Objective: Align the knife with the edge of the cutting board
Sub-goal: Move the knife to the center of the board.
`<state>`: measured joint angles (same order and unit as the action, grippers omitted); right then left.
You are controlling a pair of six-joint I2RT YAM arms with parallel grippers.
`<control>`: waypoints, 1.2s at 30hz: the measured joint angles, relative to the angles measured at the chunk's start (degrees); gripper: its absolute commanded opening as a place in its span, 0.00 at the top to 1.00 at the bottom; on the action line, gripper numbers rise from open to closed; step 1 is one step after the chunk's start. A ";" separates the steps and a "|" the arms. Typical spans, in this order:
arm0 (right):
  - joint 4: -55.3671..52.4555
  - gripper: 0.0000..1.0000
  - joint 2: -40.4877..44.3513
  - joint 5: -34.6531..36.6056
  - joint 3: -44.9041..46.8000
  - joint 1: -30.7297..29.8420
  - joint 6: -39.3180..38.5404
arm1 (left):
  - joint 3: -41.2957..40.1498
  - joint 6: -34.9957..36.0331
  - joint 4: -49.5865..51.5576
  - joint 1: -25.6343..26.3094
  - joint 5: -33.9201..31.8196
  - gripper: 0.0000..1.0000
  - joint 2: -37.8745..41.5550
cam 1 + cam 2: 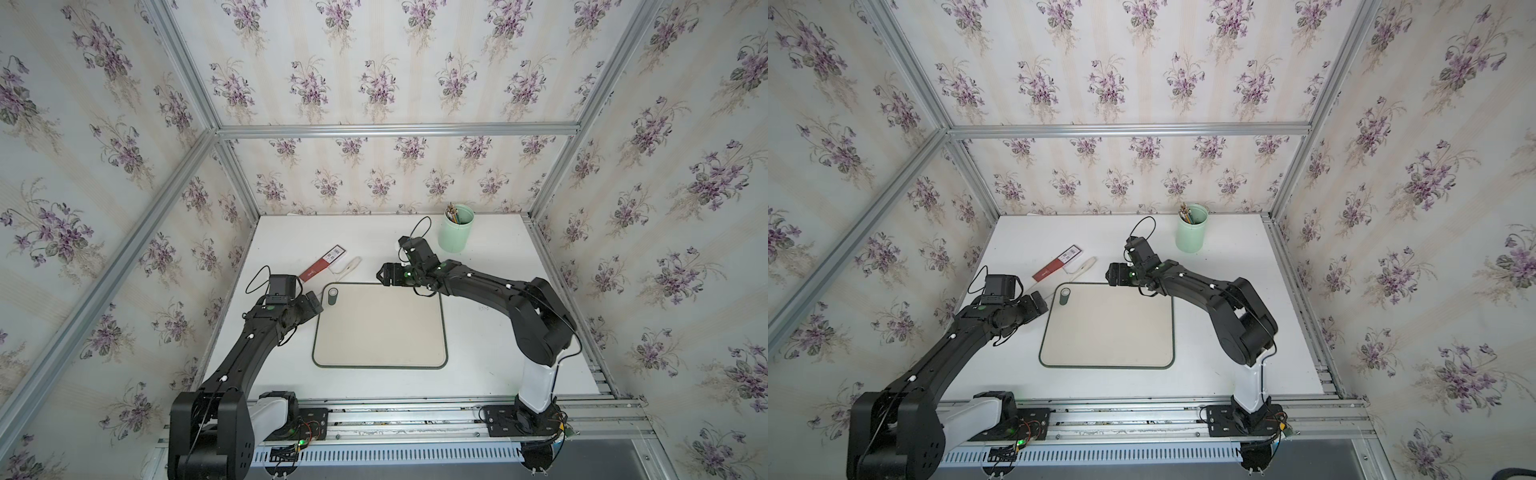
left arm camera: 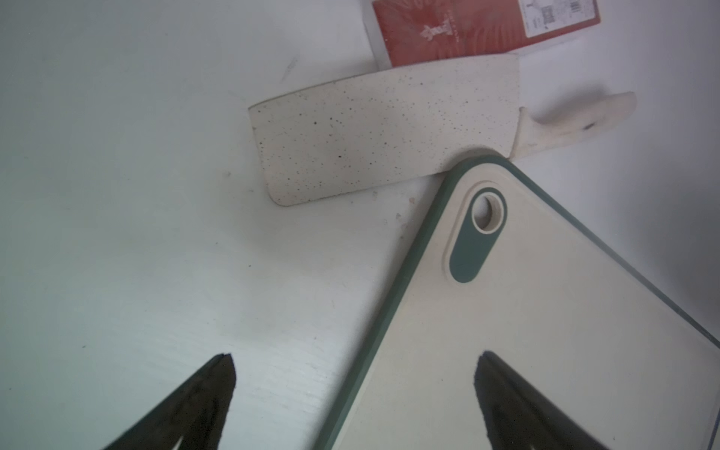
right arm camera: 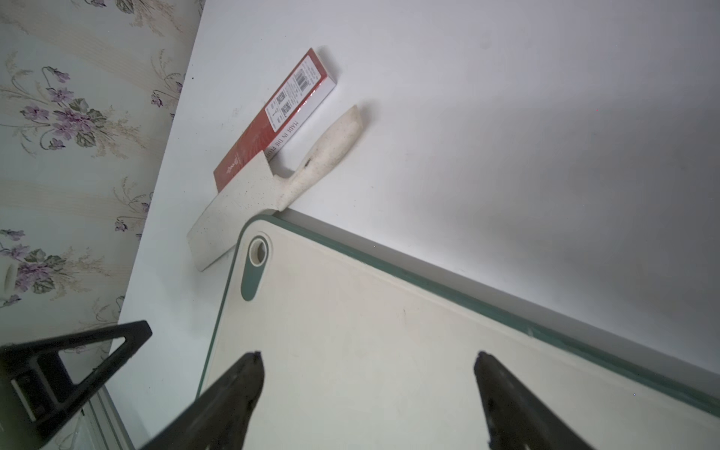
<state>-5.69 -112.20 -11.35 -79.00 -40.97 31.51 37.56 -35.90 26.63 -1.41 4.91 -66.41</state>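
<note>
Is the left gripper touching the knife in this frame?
Apart. In the left wrist view, a stretch of bare table separates the open left gripper from the knife.

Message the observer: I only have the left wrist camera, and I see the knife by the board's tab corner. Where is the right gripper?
Observer: The right gripper hovers by the far edge of the cutting board, to the right of the tab corner. Its jaws are apart with nothing between them.
Operator: Is it touching the knife handle?
Observer: No. The handle of the knife angles toward the back wall, and a clear gap separates it from the right gripper.
Operator: Anything else out there that I can't see?
Observer: A pale green cup holding what look like pencils stands near the back wall, beyond the right arm.
</note>
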 measured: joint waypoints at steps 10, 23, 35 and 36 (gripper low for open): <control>1.49 0.15 -18.75 1.57 -17.22 -3.74 3.37 | -0.37 -1.84 -3.37 -8.22 2.08 0.01 -8.07; 10.01 0.15 -25.11 3.04 -20.87 -4.11 8.79 | 9.51 -1.53 -14.73 -10.60 8.11 0.01 -26.53; 11.96 0.14 -26.05 2.95 -21.51 -2.43 10.54 | 12.31 1.68 -24.65 -6.27 19.28 0.01 -32.00; 11.98 0.14 -25.70 2.86 -21.00 -2.21 10.71 | 12.87 1.88 -24.72 -5.40 20.20 0.01 -32.48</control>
<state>6.28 -137.91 -8.49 -100.01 -43.18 42.22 50.43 -34.02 1.91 -6.81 25.10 -98.89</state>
